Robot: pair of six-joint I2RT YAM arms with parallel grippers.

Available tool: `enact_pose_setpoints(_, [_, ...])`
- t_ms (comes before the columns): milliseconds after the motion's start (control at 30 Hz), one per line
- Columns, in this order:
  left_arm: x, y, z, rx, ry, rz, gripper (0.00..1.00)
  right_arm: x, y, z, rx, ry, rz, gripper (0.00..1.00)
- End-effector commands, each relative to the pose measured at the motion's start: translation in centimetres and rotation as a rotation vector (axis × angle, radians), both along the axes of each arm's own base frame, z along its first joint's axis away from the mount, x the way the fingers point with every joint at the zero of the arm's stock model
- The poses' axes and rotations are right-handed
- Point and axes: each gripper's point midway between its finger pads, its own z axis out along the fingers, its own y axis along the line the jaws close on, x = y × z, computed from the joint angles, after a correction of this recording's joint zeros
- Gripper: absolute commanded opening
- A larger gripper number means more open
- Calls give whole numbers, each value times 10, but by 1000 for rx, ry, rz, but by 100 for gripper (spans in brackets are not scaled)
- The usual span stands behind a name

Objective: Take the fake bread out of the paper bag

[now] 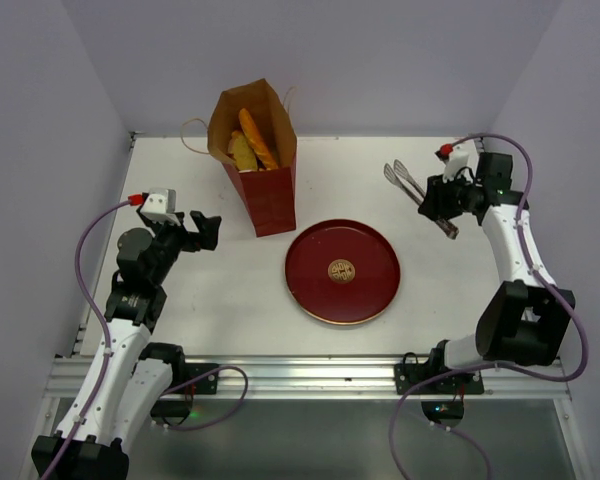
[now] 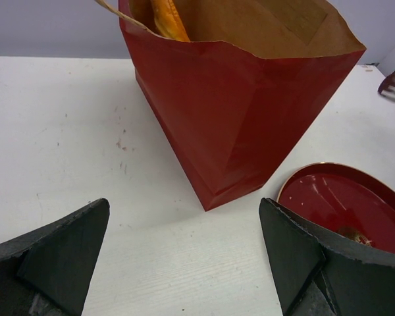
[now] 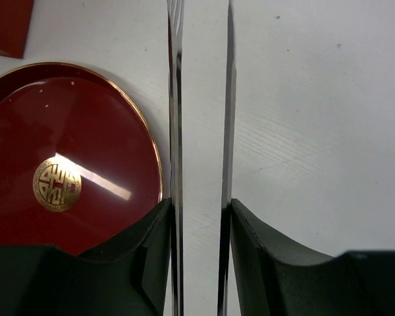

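Note:
The paper bag stands upright at the back of the table, red below and brown at its open top. Orange-golden fake bread sticks up inside it, and one loaf shows over the rim. My left gripper hovers left of the bag, open and empty, facing its red side. My right gripper is at the far right, partly open around a pair of metal tongs. The two tong blades stand apart between my fingers, their tips pointing toward the bag.
A round red plate with a gold emblem lies between the arms, right of the bag and just left of the tongs. Lilac walls close in the table at the back and on both sides.

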Motion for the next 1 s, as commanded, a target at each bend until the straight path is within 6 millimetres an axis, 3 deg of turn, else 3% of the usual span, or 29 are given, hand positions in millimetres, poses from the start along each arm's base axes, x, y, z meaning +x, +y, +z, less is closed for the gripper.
enact_pose_setpoints(0, [0,-4,12,9,-45,-23,100,-11,12,21,59,-43,21,42])
enact_pose_setpoints(333, [-2,-7,13,10,-49,-43,100,-27,22,29,96,-68,35,41])
enact_pose_setpoints(567, [-3,-11,18,-10,-61,-57,100,-46,36,61,145,-168,63,43])
enact_pose_setpoints(800, [0,-12,28,-124,22,-18,100,-64,51,71,211,-233,97,46])
enact_pose_setpoints(967, [13,-16,74,-223,63,2,100,-75,60,80,256,-259,136,46])
